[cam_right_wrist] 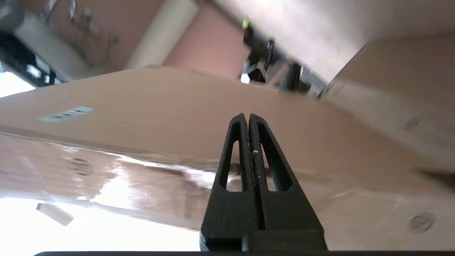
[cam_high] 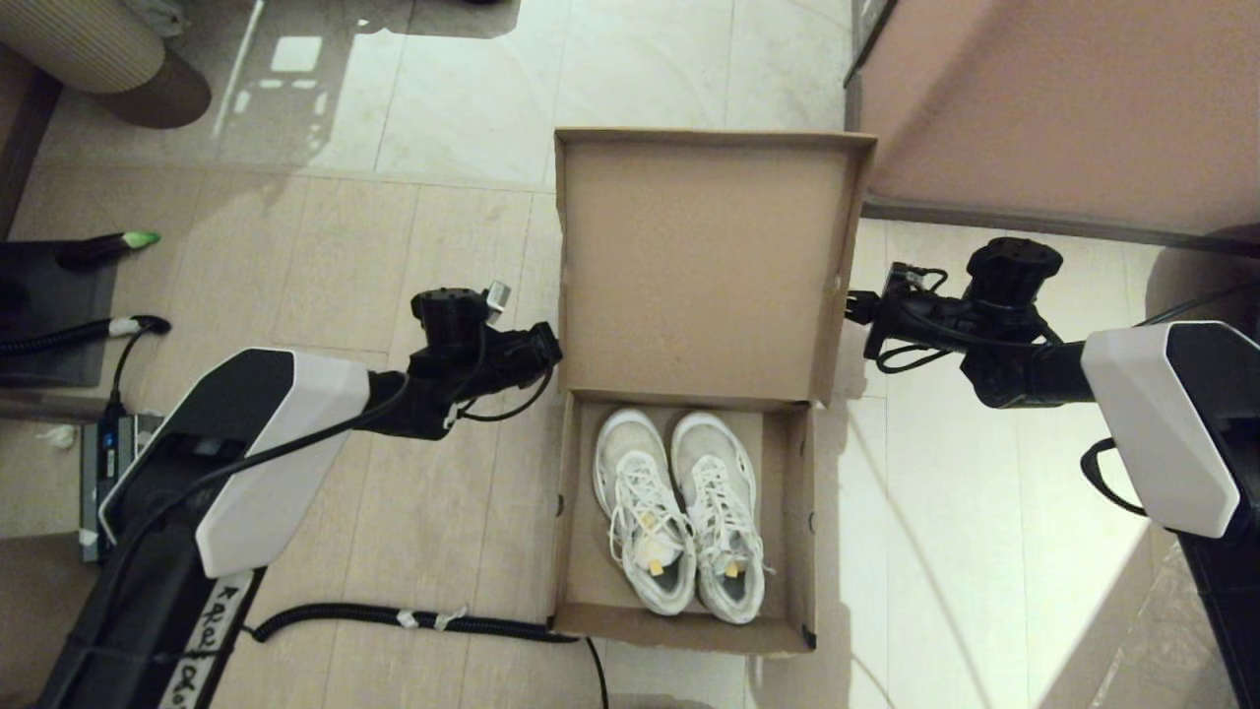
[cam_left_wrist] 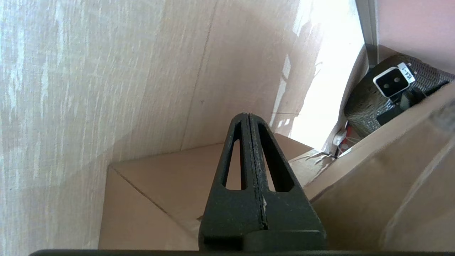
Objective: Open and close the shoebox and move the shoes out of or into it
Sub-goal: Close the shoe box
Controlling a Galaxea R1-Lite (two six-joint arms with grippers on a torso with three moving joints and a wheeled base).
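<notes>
The brown cardboard shoebox (cam_high: 563,512) stands open on the floor in the head view, its flip lid (cam_high: 699,266) raised on the far side. The pair of white and light-grey sneakers (cam_high: 679,512) lies side by side inside it, toes toward the lid. My left gripper (cam_high: 551,347) is shut and empty, right at the lid's left edge near the hinge. My right gripper (cam_high: 854,305) is also shut and empty, at the lid's right edge. The left wrist view shows the shut fingers (cam_left_wrist: 247,115) before cardboard (cam_left_wrist: 160,181). The right wrist view shows the shut fingers (cam_right_wrist: 247,115) before the box side and its white label (cam_right_wrist: 65,113).
A large pinkish-brown wall (cam_high: 1063,98) stands behind the box on the right. A black cable (cam_high: 394,618) runs across the floor to the box's near left corner. Dark equipment (cam_high: 49,315) sits at the far left, and a beige ribbed cylinder (cam_high: 89,44) at the far left corner.
</notes>
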